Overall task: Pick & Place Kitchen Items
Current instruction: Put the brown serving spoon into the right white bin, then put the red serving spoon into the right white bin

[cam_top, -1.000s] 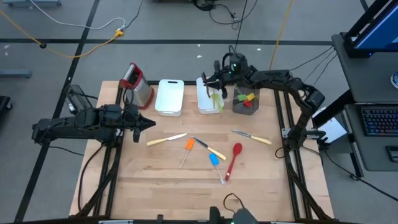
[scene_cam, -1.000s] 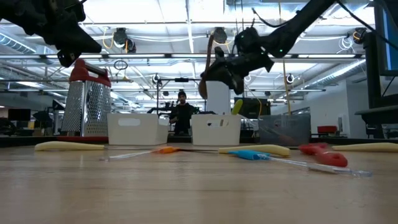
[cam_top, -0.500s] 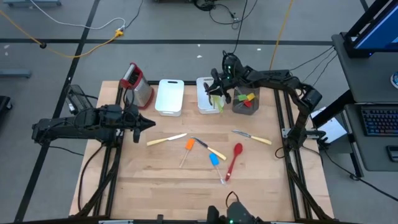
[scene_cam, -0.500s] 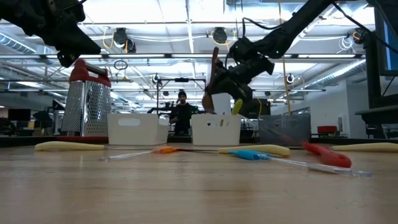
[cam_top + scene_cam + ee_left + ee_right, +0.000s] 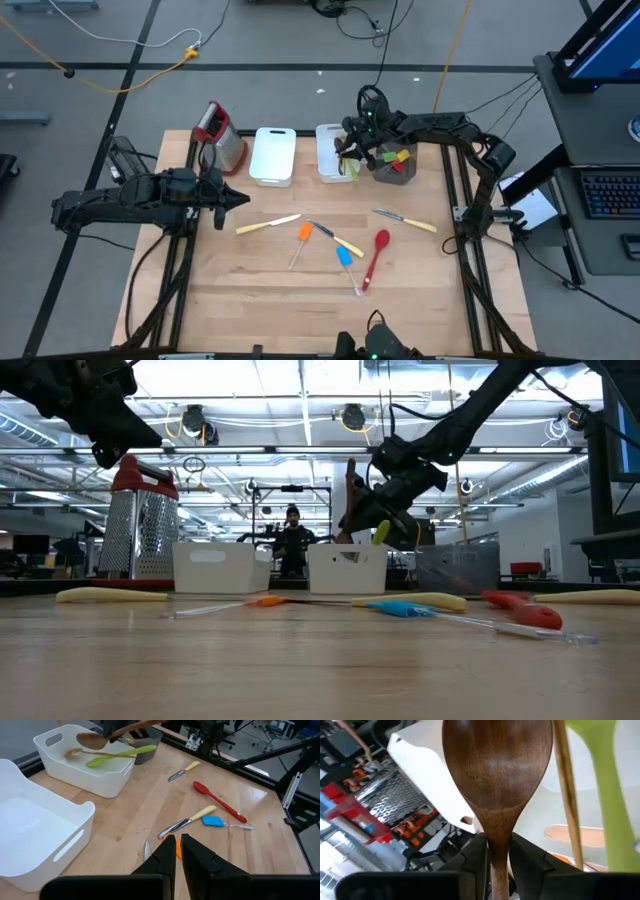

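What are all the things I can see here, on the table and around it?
grater: one, metal with red top, table's back left
white bins: two, back middle; left one empty
green spatula: one, in the right bin
pale wooden spoon: one, same bin
grey cup: one, beside the right bin, holding coloured pieces
knives: three, cream handles, mid-table
orange spatula: one, mid-table
blue spatula: one, mid-table
red spoon: one, right of the blue spatula
table: one, light wood
person: one, far behind the table
dark wooden spoon: one, above the right bin
right claw: grips the dark wooden spoon
left claw: shut, empty, at table's left
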### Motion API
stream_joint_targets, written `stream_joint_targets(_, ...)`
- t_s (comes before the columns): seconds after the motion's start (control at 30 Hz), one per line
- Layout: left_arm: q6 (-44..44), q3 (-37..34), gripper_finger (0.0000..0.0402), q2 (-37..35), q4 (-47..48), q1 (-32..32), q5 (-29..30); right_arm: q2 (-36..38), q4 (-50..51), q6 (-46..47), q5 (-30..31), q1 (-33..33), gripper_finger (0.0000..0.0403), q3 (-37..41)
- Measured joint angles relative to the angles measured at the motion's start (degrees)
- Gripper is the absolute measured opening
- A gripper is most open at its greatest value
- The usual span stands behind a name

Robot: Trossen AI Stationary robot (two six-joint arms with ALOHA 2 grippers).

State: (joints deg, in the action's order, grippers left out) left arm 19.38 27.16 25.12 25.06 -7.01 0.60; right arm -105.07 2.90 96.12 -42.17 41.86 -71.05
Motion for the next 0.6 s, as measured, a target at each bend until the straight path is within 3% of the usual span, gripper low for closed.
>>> stream_joint_targets(0.33, 0.42, 0.00, 0.0033, 0.00, 0.00, -0.04, 0.00, 0.08, -7.48, 0.67, -1.16, 0.18, 0.0101, 3.57)
stream_joint_targets(0.6, 1.92, 0.00, 0.0033, 0.00, 0.00, -0.04, 0.00, 0.14, -10.68, -0.17, -0.05, 0.58, 0.0097, 3.61)
